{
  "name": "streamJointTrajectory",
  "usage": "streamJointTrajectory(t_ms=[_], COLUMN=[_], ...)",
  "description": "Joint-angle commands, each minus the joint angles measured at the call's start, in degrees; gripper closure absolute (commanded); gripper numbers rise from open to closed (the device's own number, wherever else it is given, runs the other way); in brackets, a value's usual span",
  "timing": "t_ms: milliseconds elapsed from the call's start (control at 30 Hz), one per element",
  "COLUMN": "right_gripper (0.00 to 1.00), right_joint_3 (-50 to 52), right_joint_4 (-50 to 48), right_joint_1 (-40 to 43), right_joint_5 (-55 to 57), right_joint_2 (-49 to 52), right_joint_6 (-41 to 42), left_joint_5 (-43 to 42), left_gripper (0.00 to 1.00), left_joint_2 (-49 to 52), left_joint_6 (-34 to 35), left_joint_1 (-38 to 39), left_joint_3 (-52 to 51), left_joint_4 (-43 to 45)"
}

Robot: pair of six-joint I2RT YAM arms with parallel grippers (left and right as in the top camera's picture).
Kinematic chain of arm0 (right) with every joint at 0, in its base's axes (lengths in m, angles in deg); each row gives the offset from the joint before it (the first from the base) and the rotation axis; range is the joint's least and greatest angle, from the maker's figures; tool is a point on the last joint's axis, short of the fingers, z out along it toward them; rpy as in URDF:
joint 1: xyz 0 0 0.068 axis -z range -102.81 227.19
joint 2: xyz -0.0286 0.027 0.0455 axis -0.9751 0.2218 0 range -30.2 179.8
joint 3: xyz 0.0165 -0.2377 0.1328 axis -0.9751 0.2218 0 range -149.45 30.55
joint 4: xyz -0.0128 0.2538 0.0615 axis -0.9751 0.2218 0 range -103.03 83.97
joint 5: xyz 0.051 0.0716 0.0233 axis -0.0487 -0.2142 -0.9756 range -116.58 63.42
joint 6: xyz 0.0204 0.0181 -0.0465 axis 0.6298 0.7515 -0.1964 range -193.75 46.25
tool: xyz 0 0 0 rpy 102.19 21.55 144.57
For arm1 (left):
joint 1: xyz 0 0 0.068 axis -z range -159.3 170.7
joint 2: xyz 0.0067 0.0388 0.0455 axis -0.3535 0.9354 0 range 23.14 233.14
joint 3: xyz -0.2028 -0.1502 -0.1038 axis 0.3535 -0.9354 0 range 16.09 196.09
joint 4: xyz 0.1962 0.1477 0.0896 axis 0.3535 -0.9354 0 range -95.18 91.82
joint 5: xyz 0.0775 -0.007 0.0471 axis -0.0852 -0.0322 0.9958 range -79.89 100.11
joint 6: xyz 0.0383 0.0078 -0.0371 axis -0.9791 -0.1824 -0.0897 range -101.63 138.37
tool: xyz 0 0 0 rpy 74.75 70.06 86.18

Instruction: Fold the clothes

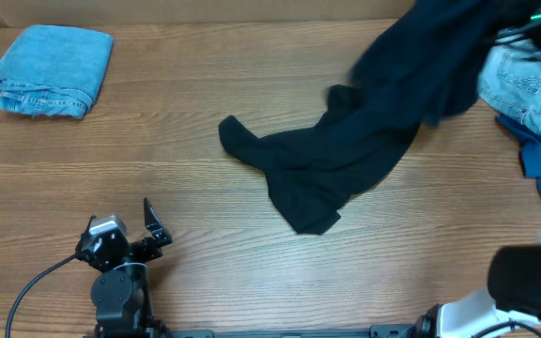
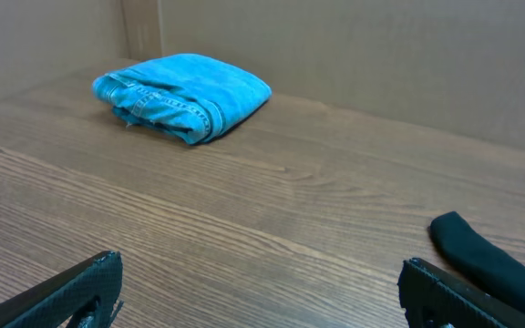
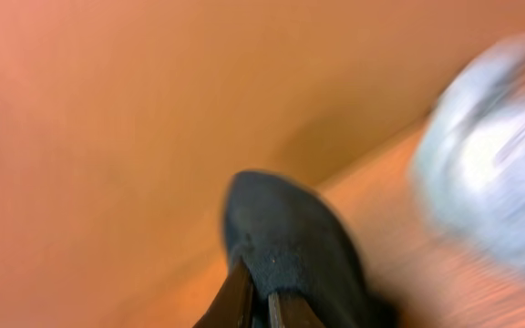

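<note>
A black T-shirt (image 1: 346, 155) trails crumpled across the middle of the table and rises to the top right, lifted off the wood there. My right gripper (image 3: 258, 290) is shut on a fold of this black shirt (image 3: 285, 228); in the overhead view its fingers are out of frame. A neatly folded light-blue denim piece (image 1: 53, 70) lies at the far left, also seen in the left wrist view as the folded denim (image 2: 185, 96). My left gripper (image 1: 120, 218) rests near the front left, open (image 2: 261, 278) with nothing between its fingers, and the shirt's black tip (image 2: 481, 260) lies to its right.
A heap of unfolded light-blue denim (image 1: 519, 89) and a royal-blue garment (image 1: 533, 160) sit at the right edge, the denim showing as a pale blur (image 3: 490, 173) in the right wrist view. Bare wood (image 1: 205, 75) separates the folded denim from the shirt.
</note>
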Motion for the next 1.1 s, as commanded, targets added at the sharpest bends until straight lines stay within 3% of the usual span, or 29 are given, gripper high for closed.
streamJointTrajectory(t_ms=[0, 100, 233, 467, 567, 767, 1067], right_gripper=[0.96, 0.96, 0.96, 0.96, 0.96, 0.96, 0.96], right_joint_3=[-7.2, -8.9, -8.8, -8.8, -8.8, -8.8, -8.8], right_joint_4=[1.0, 1.0, 3.1, 9.0, 8.7, 3.4, -6.3], right_joint_1=[12.1, 21.3, 30.0, 23.7, 19.3, 15.3, 18.5], right_joint_5=[4.5, 0.9, -13.6, -14.1, -9.1, 1.2, 1.7], right_joint_2=[-1.7, -1.7, -1.1, 1.2, 2.0, 5.0, 6.4], right_joint_6=[-0.3, -0.3, -0.3, -8.4, -9.2, -9.2, -9.2], left_joint_5=[1.2, 1.2, 1.2, 1.2, 1.2, 1.2, 1.2], left_gripper=[0.0, 0.0, 0.0, 0.0, 0.0, 0.0, 0.0], left_joint_2=[-0.5, -0.5, -0.5, -0.5, -0.5, -0.5, -0.5], left_joint_6=[-1.0, -1.0, -1.0, -1.0, -1.0, -1.0, -1.0], left_joint_1=[0.1, 0.1, 0.1, 0.1, 0.1, 0.1, 0.1], left_joint_3=[-0.2, -0.2, -0.2, -0.2, -0.2, -0.2, -0.2], left_joint_4=[0.2, 0.2, 0.2, 0.1, 0.1, 0.2, 0.2])
